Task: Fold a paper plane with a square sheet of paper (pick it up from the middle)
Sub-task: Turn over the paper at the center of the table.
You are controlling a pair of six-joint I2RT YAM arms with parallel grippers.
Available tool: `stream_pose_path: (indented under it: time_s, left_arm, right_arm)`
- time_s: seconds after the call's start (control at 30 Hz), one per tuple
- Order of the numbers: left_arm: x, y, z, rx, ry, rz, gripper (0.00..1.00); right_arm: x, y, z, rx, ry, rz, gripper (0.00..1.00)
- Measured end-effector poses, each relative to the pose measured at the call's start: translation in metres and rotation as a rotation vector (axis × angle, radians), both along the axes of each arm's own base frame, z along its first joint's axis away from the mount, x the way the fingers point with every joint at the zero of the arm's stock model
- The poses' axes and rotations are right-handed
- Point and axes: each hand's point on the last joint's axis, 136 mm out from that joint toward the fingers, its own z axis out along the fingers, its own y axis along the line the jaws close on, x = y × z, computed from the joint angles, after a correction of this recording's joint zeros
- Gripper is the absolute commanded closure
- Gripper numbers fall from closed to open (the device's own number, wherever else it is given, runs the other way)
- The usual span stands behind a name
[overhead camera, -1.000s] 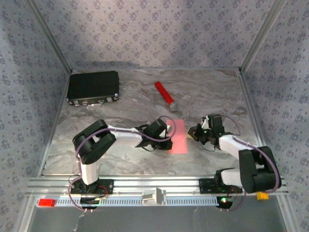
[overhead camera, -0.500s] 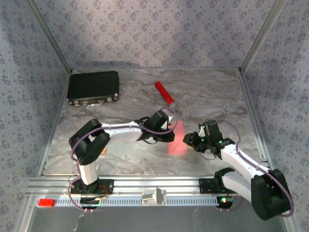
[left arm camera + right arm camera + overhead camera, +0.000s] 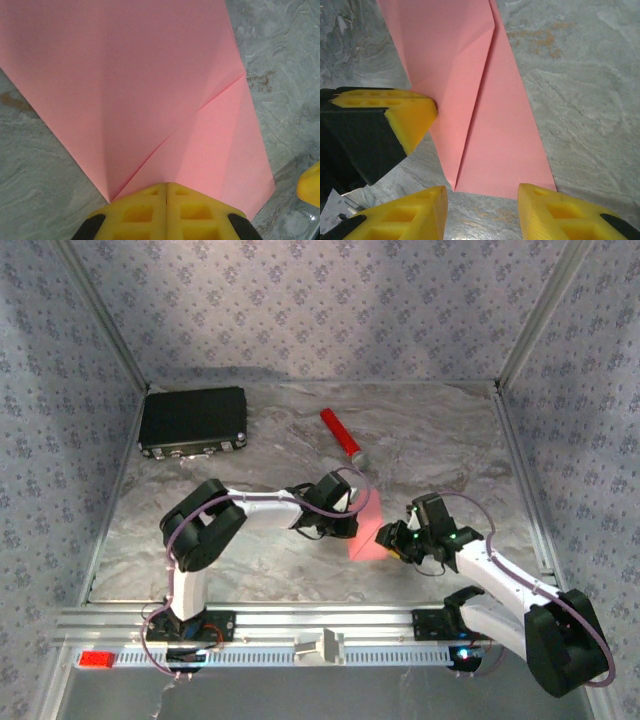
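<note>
Paper (image 3: 367,538) mid-table, slightly toward near edge, between grippers. Left gripper (image 3: 166,202) closed, apparently pinching folded-over flap at paper's left edge. Right gripper (image 3: 482,210) partly open, empty. Paper's near end just ahead of its fingers, long axis running away from it.

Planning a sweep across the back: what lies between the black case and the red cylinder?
Bare marbled table between the black case and the red cylinder, as the top external view shows.
</note>
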Motion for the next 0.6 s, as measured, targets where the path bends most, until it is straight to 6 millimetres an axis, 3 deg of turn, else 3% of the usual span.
stream_pose_path:
  time_s: [0.33, 0.6]
  left_arm:
    - [0.000, 0.000, -0.001, -0.019, -0.007, -0.005, 1.00]
    - [0.000, 0.000, -0.001, -0.023, -0.003, -0.007, 1.00]
  right_arm:
    - [-0.010, 0.002, -0.017, -0.021, 0.084, 0.020, 0.57]
    - [-0.006, 0.005, -0.019, -0.002, 0.103, 0.005, 0.57]
